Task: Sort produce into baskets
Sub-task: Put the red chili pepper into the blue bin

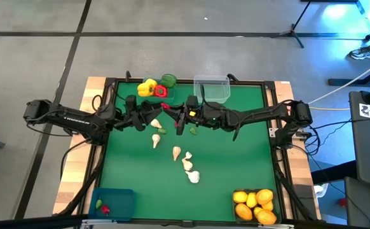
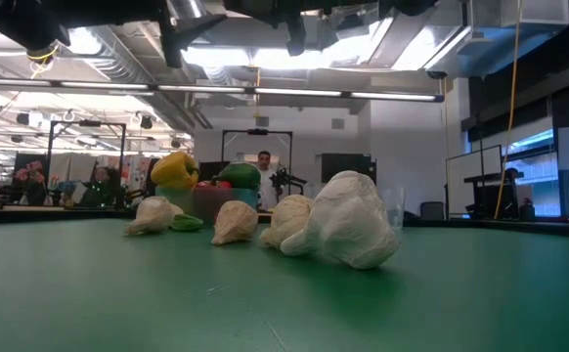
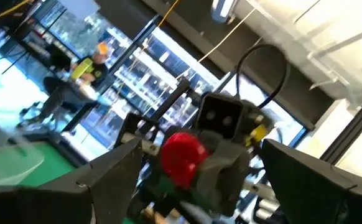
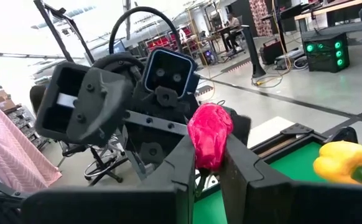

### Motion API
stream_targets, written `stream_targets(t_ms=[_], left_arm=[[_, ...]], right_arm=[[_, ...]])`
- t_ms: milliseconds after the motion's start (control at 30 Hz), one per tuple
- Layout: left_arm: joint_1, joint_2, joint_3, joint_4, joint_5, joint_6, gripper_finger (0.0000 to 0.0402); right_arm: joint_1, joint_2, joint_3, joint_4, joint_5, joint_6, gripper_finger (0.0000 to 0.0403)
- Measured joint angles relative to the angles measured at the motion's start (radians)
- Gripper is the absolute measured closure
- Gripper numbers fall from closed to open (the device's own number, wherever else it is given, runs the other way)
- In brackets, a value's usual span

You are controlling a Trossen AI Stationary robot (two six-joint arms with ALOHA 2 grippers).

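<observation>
Red and small, the toy piece (image 4: 209, 135) sits pinched between the right gripper (image 4: 209, 163)'s fingers above mid-table, facing the spread-jawed left gripper (image 3: 196, 180); it looks light, stiff and slick, best held at its middle. Green felt-like table (image 1: 229, 165), open workshop beyond

We see two dark, slender arms, the left arm (image 1: 77, 119) with pale lettering along its link. Our left gripper (image 1: 163, 109) and right gripper (image 1: 180, 121) have flat black fingers (image 4: 175, 168). Black cables loop from the wrists.
</observation>
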Motion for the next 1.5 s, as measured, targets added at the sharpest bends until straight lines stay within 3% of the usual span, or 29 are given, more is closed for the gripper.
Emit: stream_targets(t_ms=[367, 1500], left_arm=[[0.0, 0.0, 0.0, -0.042, 0.0, -0.003, 0.0134], [0.002, 0.003, 0.0, -0.049, -0.002, 0.035, 0.0238]], right_arm=[[0.0, 0.0, 0.0, -0.001, 0.0, 0.002, 0.0361], [0.0, 0.001, 0.0, -0.035, -0.027, 0.01, 0.0361]])
